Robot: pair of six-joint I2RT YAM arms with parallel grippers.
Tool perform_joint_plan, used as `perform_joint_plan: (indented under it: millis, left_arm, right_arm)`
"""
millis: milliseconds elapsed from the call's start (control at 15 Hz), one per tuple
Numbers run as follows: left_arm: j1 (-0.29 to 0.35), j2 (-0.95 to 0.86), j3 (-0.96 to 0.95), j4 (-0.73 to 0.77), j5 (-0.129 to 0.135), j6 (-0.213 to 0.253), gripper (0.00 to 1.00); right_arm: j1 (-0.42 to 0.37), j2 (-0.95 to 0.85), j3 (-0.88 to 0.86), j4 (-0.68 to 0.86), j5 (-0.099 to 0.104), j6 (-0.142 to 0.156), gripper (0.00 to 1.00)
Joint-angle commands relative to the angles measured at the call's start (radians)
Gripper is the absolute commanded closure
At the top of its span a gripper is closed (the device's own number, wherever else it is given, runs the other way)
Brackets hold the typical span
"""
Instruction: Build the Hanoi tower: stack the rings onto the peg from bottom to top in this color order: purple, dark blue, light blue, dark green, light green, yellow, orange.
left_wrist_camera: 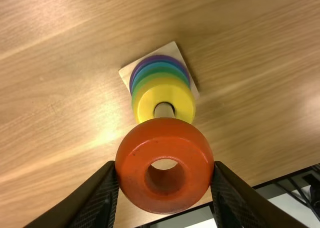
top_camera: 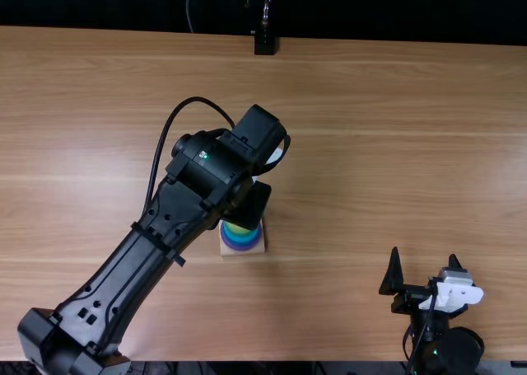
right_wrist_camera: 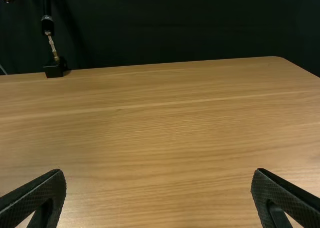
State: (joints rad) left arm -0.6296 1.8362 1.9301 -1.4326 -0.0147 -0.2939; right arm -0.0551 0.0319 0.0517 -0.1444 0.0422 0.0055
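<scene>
The left claw (left_wrist_camera: 165, 180) is clamped on the orange ring (left_wrist_camera: 164, 138), the last one; next, centre it over the peg (left_wrist_camera: 164, 110) and lower. The right claw's (right_wrist_camera: 159, 188) fingers stand apart.

Top view steeply down, left wrist close above the same ring stack (top_camera: 240, 237), right wrist across the table (top_camera: 370, 161)
</scene>
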Motion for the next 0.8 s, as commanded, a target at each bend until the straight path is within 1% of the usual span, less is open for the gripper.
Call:
perform_joint_plan:
  millis: [0,733]
  left_arm:
    - [-0.013,0.018,0.032,-0.001,0.004,-0.015,1.0]
    - [-0.022,0.057,0.029,0.012,0.005,-0.015,1.0]
  right_arm:
    - [-0.006,-0.012,-0.033,-0.009,0.002,0.004,0.0]
    - [-0.006,-0.012,-0.033,-0.009,0.002,0.004,0.0]
